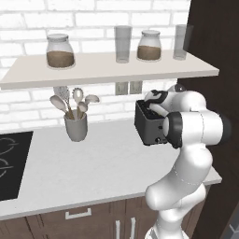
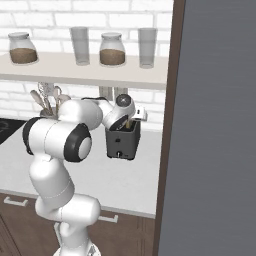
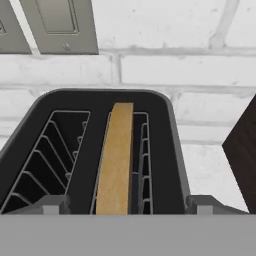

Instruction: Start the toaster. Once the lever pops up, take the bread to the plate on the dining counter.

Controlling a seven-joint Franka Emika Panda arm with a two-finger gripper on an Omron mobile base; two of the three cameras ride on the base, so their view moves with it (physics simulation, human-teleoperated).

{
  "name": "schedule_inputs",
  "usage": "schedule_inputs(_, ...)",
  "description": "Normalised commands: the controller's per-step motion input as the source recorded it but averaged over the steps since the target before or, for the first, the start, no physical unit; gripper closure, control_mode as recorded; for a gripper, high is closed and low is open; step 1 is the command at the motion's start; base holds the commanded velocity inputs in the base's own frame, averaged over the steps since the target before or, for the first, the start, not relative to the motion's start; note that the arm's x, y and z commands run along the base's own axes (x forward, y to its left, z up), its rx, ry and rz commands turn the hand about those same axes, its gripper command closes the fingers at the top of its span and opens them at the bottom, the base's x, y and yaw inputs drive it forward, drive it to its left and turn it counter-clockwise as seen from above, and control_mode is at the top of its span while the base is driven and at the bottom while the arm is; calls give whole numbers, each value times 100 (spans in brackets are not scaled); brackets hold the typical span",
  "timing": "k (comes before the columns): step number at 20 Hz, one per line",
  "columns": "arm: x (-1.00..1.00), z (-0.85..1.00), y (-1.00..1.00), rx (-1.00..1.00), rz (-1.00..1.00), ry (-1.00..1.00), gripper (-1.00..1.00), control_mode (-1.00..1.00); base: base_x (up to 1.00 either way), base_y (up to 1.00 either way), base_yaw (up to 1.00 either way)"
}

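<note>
Gripper (image 3: 128,212) at bottom of hand view, fingertips (image 3: 52,204) spread wide either side of bread (image 3: 116,160), not touching it; bread upright in right slot of toaster (image 3: 172,150), frame centre; wall switch plates (image 3: 60,25) upper left beyond

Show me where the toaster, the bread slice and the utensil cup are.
toaster (image 2: 122,143), right base view, its black front face.
bread slice (image 3: 115,160), hand view, its top edge standing in the right slot.
utensil cup (image 1: 76,127), left base view, its grey side wall.
</note>
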Motion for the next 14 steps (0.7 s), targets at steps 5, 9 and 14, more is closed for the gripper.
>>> schedule_inputs(5,0,0,0,0,0,-3,100,-100,0,0,0)
schedule_inputs(9,0,0,0,0,0,-2,100,-100,0,0,0)
schedule_inputs(14,0,0,0,1,0,-1,100,-100,0,0,0)
